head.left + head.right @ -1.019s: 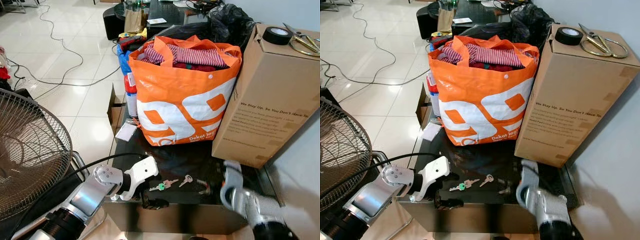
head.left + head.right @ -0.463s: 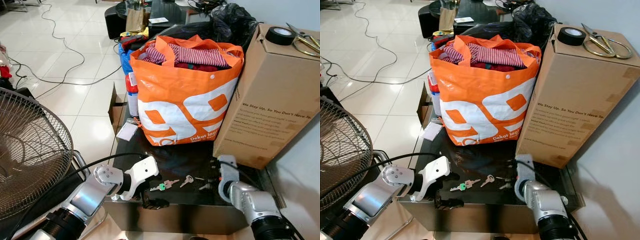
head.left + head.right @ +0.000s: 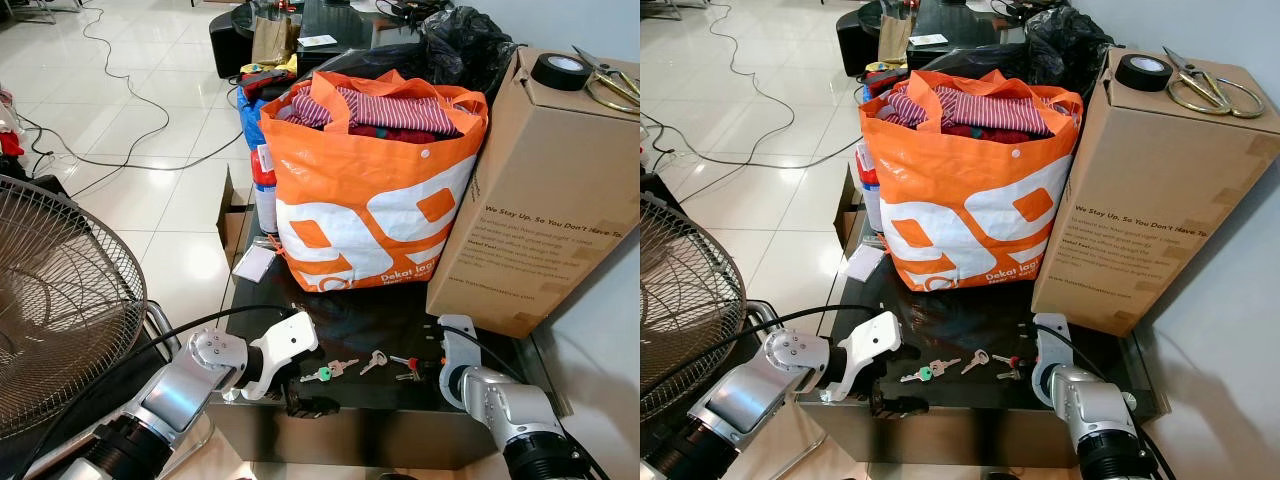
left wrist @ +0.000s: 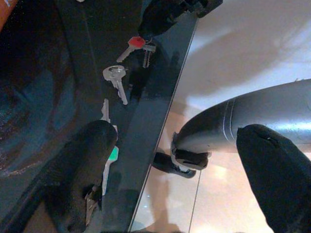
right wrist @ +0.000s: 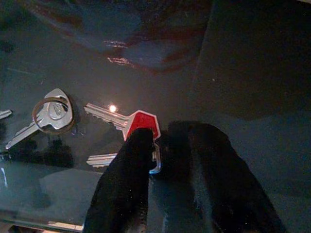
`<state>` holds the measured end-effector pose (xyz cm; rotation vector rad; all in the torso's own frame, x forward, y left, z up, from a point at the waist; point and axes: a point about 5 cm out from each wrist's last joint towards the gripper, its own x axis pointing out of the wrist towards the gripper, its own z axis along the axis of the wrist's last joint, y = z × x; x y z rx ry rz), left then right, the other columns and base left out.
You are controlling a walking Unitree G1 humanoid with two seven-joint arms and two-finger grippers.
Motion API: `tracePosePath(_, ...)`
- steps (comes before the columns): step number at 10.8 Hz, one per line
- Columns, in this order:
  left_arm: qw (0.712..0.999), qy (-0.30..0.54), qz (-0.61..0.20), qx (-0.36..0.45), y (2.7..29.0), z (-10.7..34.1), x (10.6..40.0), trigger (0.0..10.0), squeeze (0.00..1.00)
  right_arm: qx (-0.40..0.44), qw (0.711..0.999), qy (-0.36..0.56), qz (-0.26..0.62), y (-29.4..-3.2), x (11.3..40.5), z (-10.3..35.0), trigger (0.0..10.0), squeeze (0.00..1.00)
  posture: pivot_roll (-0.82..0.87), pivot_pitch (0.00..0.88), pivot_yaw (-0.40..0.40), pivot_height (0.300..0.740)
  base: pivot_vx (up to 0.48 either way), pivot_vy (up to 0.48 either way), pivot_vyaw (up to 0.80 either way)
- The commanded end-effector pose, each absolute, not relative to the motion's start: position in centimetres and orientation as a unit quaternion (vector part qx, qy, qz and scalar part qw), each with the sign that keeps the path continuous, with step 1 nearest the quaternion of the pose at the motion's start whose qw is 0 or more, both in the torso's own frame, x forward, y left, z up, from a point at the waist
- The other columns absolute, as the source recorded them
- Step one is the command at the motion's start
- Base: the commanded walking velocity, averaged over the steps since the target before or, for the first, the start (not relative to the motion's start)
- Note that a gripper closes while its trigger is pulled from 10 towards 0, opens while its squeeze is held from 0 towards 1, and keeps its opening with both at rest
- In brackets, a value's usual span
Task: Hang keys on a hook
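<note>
Bright, sharp head views with floor glare; dim wrist views, blurred fingers

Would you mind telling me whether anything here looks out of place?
Keys lie scattered in three separate lots along the dark table's front edge: green-tagged keys, a lone silver key and the red-capped keys at the right gripper.

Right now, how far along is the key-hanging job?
Early. Done: the right gripper has reached the red-headed key on the dark glass table. In hand: its fingers are closing around it, not lifted. Left: lifting and hanging; the left gripper hovers open by the green-tagged keys.
</note>
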<state>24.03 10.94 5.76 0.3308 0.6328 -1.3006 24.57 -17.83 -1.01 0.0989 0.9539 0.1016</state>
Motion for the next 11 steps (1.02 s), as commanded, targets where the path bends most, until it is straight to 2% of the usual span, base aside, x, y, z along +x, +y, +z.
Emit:
tracePosePath(1, 0.736, 0.291, -0.59, 0.161, 11.0, 5.7, 24.2, 10.0, 0.0, 0.054, 0.885, 0.46, 0.046, -18.1, 24.8, -0.9, 10.0, 1.0, -0.22, 0.0, -0.008, 0.74, 0.0, 0.0, 0.0)
tracePosePath(2, 0.736, 0.291, -0.59, 0.161, 11.0, 5.8, 24.3, 10.0, 0.0, 0.064, 0.882, 0.464, 0.051, -18.0, 24.7, -0.9, 10.0, 1.0, -0.22, 0.0, -0.008, 0.74, 0.0, 0.0, 0.0)
tracePosePath(3, 0.736, 0.291, -0.59, 0.161, 11.0, 5.8, 24.3, 10.0, 0.0, 0.072, 0.881, 0.465, 0.05, -17.9, 24.7, -0.9, 10.0, 0.0, -0.22, 0.0, -0.008, 0.74, 0.0, 0.0, 0.0)
tracePosePath(7, 0.734, 0.291, -0.592, 0.163, 10.9, 5.8, 24.3, 10.0, 0.0, 0.093, 0.876, 0.472, 0.036, -17.5, 24.6, -1.6, 10.0, 0.0, -0.22, 0.0, -0.008, 0.74, 0.0, 0.0, 0.0)
tracePosePath(8, 0.733, 0.291, -0.593, 0.164, 10.9, 5.8, 24.3, 10.0, 0.0, 0.095, 0.877, 0.471, 0.031, -17.5, 24.7, -1.7, 9.0, 0.0, -0.22, 0.0, -0.006, 0.74, 0.0, 0.0, 0.0)
tracePosePath(9, 0.732, 0.291, -0.594, 0.166, 10.8, 5.8, 24.3, 10.0, 0.0, 0.097, 0.877, 0.47, 0.03, -17.2, 24.9, -1.8, 5.8, 0.0, -0.22, 0.0, -0.005, 0.74, 0.0, 0.0, 0.0)
tracePosePath(10, 0.732, 0.291, -0.594, 0.166, 10.8, 5.8, 24.2, 10.0, 0.0, 0.097, 0.877, 0.469, 0.031, -17.1, 24.9, -1.8, 4.8, 0.0, -0.22, 0.0, -0.005, 0.74, 0.0, 0.0, 0.0)
tracePosePath(11, 0.732, 0.291, -0.594, 0.166, 10.8, 5.8, 24.2, 10.0, 0.0, 0.096, 0.877, 0.469, 0.034, -17.0, 25.0, -1.8, 3.4, 0.0, -0.22, 0.0, -0.006, 0.74, 0.0, 0.0, 0.0)
